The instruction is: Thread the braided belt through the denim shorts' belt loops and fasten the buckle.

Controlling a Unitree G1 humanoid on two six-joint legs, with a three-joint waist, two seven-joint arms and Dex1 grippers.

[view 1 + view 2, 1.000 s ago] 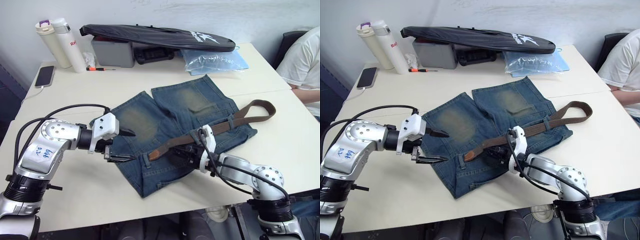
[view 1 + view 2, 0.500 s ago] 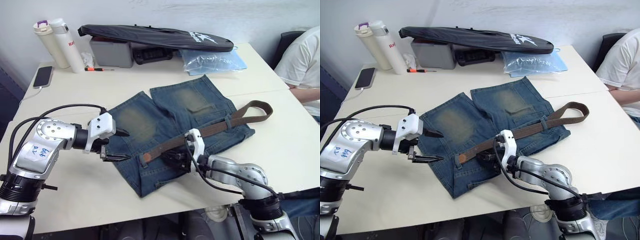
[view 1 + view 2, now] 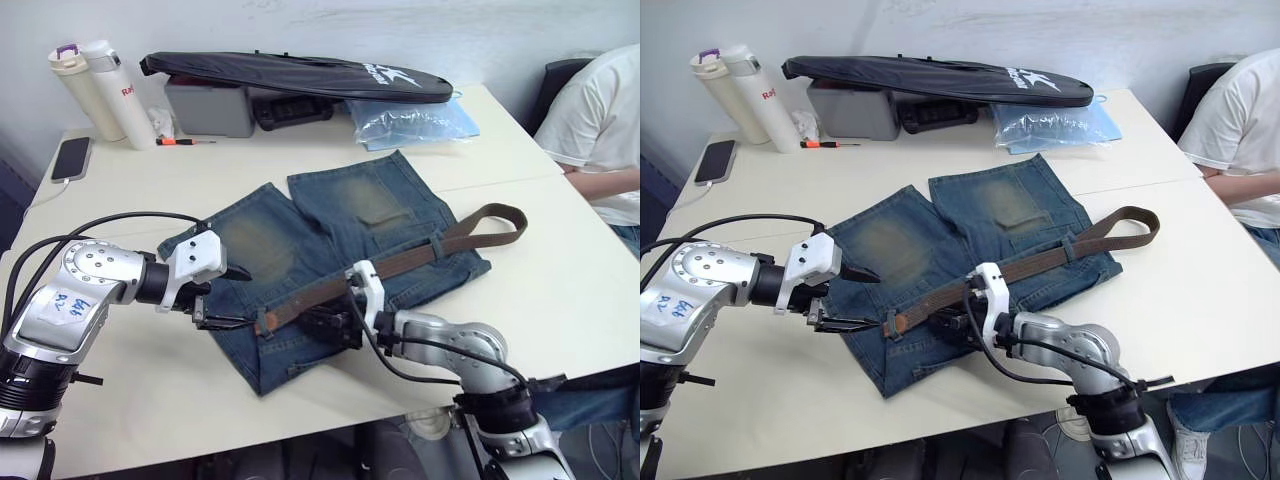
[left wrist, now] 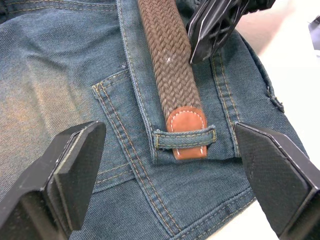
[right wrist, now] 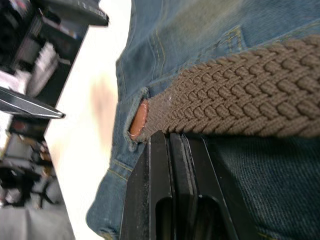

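The denim shorts (image 3: 330,235) lie flat mid-table, waistband toward me. The braided belt (image 3: 400,262) runs along the waistband and curls off the shorts at the right (image 3: 500,215). Its brown leather end (image 4: 186,122) sits under a belt loop (image 4: 186,135) and pokes out past it. My right gripper (image 3: 328,322) is shut on the braided belt a short way behind that end. My left gripper (image 3: 245,297) hangs open just left of the loop, one black finger (image 4: 65,170) on each side of the leather end, touching nothing. The buckle is out of view.
At the table's far side stand two bottles (image 3: 100,85), a phone (image 3: 72,158), a grey box (image 3: 208,105), a long black bag (image 3: 300,72) and a clear blue plastic bag (image 3: 410,115). A person in white (image 3: 600,130) sits at the right edge.
My right gripper has slid left along the waistband with the belt, carrying the leather end further left to the loop by my left gripper. The camera has shifted too.
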